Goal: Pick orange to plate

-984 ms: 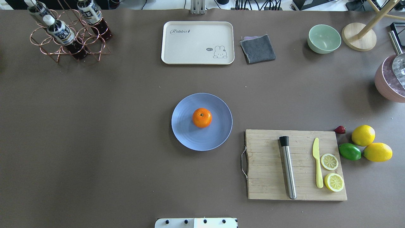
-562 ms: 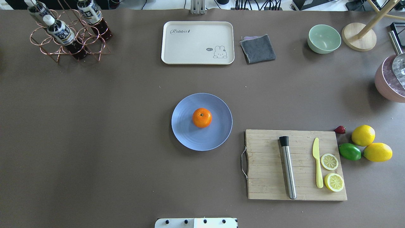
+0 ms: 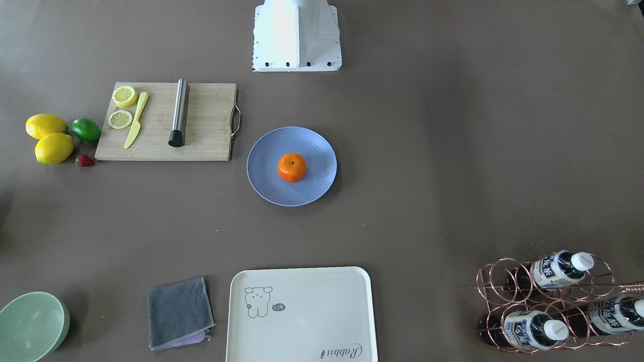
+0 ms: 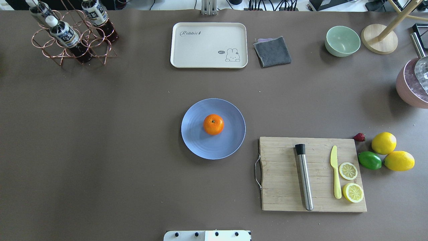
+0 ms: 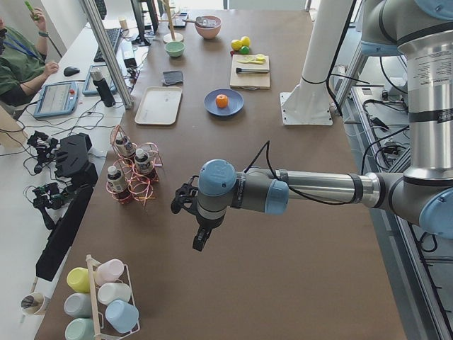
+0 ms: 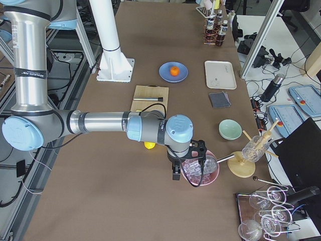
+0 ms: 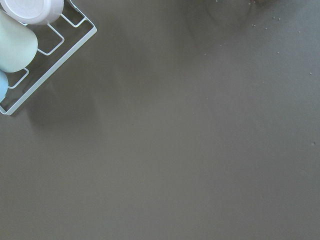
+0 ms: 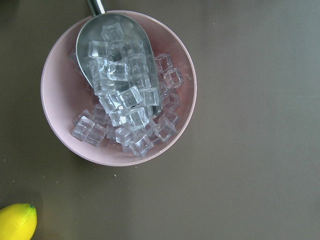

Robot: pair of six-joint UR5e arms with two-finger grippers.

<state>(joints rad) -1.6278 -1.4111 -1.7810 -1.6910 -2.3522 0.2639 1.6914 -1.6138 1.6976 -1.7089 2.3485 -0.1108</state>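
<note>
Seen from across the table, the orange (image 3: pixel 292 167) sits stem up in the middle of the blue-lavender plate (image 3: pixel 314 146) at the centre of the frame, with a wooden cutting board (image 3: pixel 206 125) to its upper left and a cream tray (image 3: pixel 302 322) at the bottom edge; no arm or gripper appears. The overhead view shows the same fruit on the same plate at centre, and adds a pink bowl (image 4: pixel 406 90) cut off by the right edge, which the front view leaves out. From the table's left end, the plate and orange are small in the upper middle, while the left gripper (image 5: pixel 200 241) hangs over bare table at lower centre, well apart from them; whether its fingers are spread or pressed together cannot be told. From the right end, the right gripper (image 6: pixel 175 173) hangs just beside the pink bowl at lower centre, far from the plate; its fingers' state cannot be told either. The left wrist camera shows only bare brown table and a white wire rack (image 7: pixel 50 55) corner with cups at upper left. The right wrist camera looks down into the pink bowl of ice cubes with a metal scoop (image 8: pixel 115 45), a lemon (image 8: pixel 17 221) at lower left. Against the earlier overhead frames, nothing on the table has moved.
</note>
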